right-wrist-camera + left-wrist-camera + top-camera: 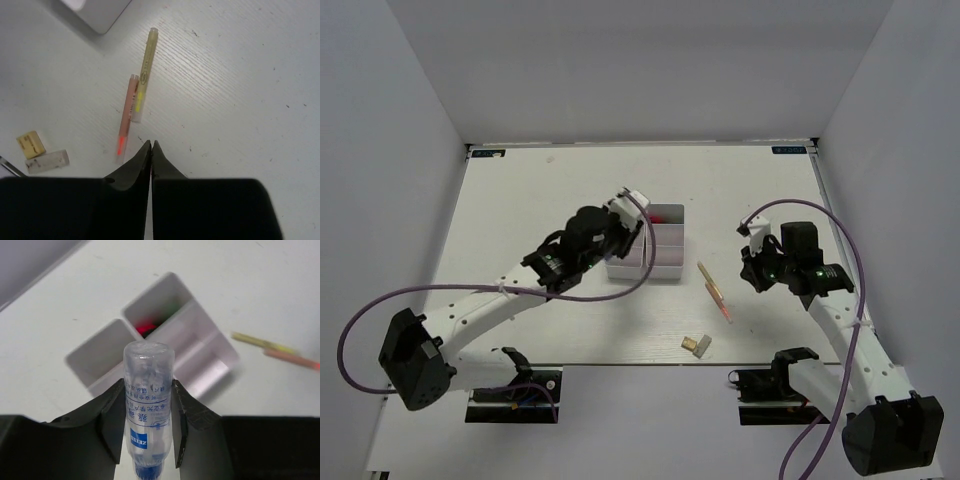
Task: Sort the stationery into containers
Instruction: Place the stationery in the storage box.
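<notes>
holding clear tube (148,360) w/ left gripper (148,390) near tray (200,362).

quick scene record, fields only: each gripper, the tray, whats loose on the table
left gripper: shut on clear tube, at the tray
right gripper: shut, empty, above the table near the pens
tray: white, divided; red item in one compartment
loose: yellow pen and orange pen side by side; tan block; white block

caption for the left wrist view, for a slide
Left gripper shut on a clear tube, by the white tray; two pens lie loose nearby.
</notes>
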